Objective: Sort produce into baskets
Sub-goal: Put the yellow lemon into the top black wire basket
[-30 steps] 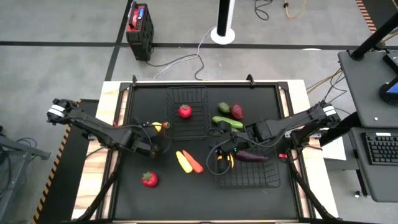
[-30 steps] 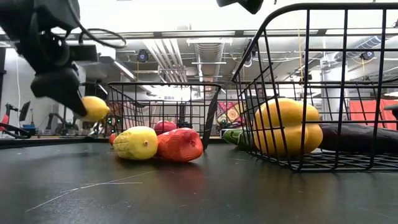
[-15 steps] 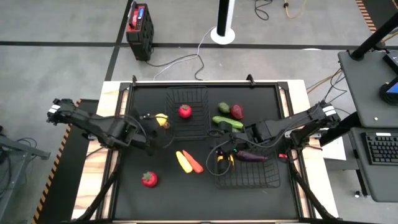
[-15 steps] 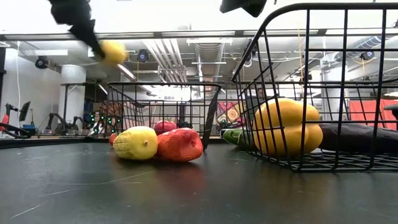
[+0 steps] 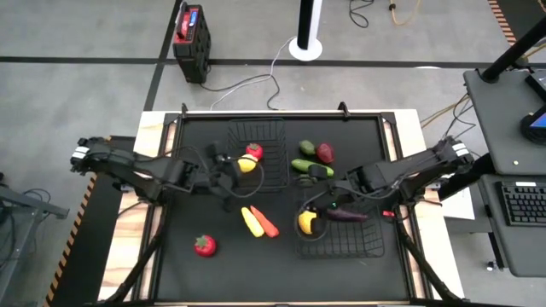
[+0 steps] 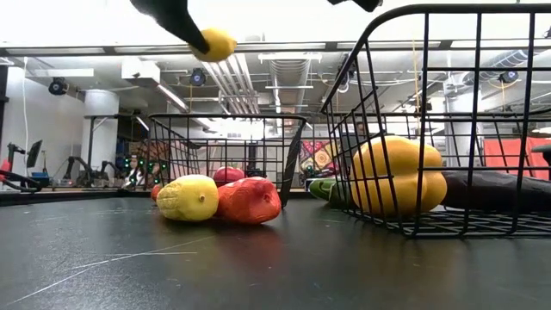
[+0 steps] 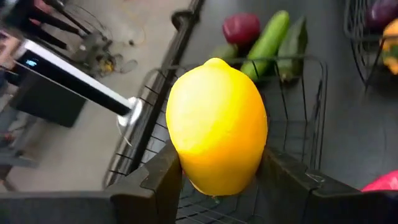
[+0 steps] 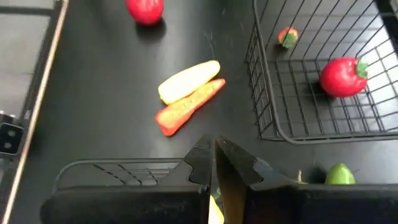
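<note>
My left gripper [image 5: 240, 166] is shut on a yellow lemon [image 5: 247, 165] and holds it in the air over the far wire basket [image 5: 271, 177]. In the low view the lemon [image 6: 215, 43] hangs high above the table. A red round fruit [image 5: 253, 151] lies in that basket. My right gripper [image 5: 319, 205] is shut with nothing in it. It hovers over the far left corner of the near basket [image 5: 367, 251], which holds a yellow pepper [image 5: 307, 222] and a dark purple eggplant [image 5: 346, 215]. My left gripper pinches the lemon between its two fingers [image 7: 163, 174], one on each of its opposite sides [image 7: 186, 168]. The fingers come from the table's left, slanting down. The lemon is lifted clear and sticks out past the fingertips, pointed end forward, above the far basket.
A yellow piece [image 5: 251, 222] and an orange carrot [image 5: 267, 224] lie side by side between the baskets. A red fruit [image 5: 204, 246] sits near the front left. Green pieces [image 5: 312, 167] and a dark red one [image 5: 325, 152] lie right of the far basket.
My left gripper has risen and swung toward the table's right and far side, rolling its wrist. It has carried the lemon from beside the far basket's left wall to above that basket. The lemon has stayed in the fingers throughout.
</note>
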Motion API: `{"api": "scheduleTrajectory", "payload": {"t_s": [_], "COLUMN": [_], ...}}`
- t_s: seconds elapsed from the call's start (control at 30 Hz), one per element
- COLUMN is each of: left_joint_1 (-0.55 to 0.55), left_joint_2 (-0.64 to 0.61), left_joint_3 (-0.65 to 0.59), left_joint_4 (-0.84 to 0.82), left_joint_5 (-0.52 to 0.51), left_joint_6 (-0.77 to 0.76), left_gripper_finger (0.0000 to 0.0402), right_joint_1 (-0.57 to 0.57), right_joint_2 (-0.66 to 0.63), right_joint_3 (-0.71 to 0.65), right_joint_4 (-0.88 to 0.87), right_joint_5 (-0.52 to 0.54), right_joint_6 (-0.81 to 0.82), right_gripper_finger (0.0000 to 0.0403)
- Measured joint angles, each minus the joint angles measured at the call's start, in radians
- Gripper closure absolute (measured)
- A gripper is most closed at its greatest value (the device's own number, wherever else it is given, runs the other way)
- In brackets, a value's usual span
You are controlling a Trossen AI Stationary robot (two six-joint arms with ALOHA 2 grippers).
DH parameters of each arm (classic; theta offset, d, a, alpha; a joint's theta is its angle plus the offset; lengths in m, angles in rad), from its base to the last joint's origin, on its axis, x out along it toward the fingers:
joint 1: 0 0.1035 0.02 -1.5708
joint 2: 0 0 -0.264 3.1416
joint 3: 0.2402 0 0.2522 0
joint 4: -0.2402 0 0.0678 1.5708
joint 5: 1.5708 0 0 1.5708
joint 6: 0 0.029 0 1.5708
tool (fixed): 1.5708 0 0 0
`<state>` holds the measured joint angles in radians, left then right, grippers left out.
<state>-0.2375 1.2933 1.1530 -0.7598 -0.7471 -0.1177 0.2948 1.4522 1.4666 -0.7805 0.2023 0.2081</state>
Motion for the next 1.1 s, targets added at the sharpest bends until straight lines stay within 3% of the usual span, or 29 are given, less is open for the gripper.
{"api": "scheduleTrajectory", "payload": {"t_s": [0.27,0.57,1.1], "left_joint_1": [0.117,0.241,0.244], "left_joint_2": [0.094,0.145,0.230], "left_joint_3": [-0.003,-0.002,-0.003], "left_joint_4": [-0.008,-0.015,0.001], "left_joint_5": [0.104,0.316,0.318], "left_joint_6": [0.106,0.181,0.186], "left_gripper_finger": [0.0242,0.0242,0.0234], "right_joint_1": [0.007,0.014,0.014], "right_joint_2": [-0.037,-0.036,-0.036], "right_joint_3": [-0.007,-0.021,-0.056], "right_joint_4": [0.004,0.000,0.010], "right_joint_5": [0.008,0.009,0.009], "right_joint_6": [-0.006,0.016,0.017], "right_gripper_finger": [0.0390,0.0390,0.0390]}}
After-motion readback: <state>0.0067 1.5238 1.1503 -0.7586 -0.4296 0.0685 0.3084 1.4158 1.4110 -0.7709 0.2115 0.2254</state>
